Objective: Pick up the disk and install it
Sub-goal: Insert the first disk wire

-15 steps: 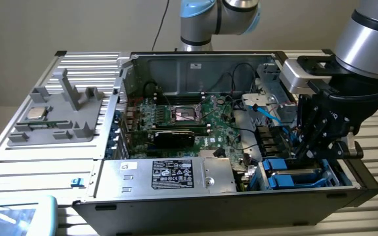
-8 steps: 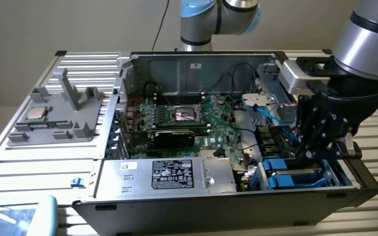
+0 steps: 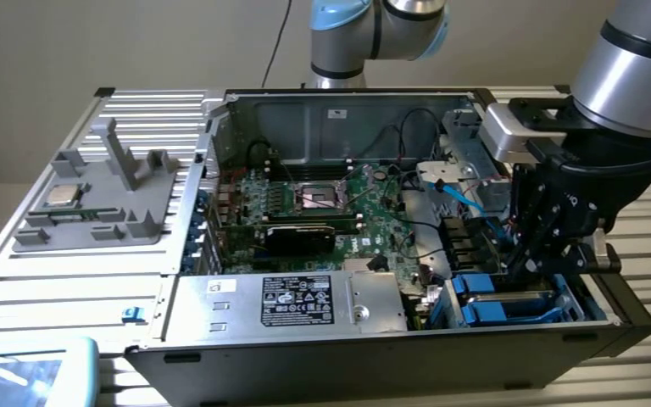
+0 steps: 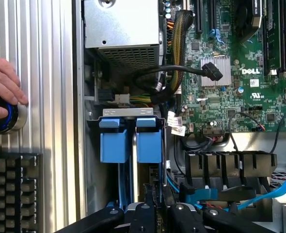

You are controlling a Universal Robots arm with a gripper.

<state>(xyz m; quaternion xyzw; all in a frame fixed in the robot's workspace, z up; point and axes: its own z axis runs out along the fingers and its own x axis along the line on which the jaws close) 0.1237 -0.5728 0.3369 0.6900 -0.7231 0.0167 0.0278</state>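
The disk (image 4: 149, 145), silver with a bright blue plastic bracket, stands on edge in the drive bay at the case's front corner, at the exterior view's lower right (image 3: 507, 305). My gripper (image 4: 157, 204) reaches down into that bay (image 3: 525, 270). Its black fingers (image 4: 148, 211) sit close together on the disk's near edge, shut on it. A second blue-framed drive (image 4: 113, 143) stands right beside the held one in the neighbouring slot. The disk's lower part is hidden by the bay and my fingers.
The open computer case holds a green motherboard (image 3: 325, 203), a silver box with a black label (image 3: 292, 301) and black cables (image 4: 182, 73) near the bay. A grey fixture with a processor chip (image 3: 60, 197) lies outside. A person's hand (image 4: 2, 82) rests on a round knob beside a keyboard (image 4: 12, 189).
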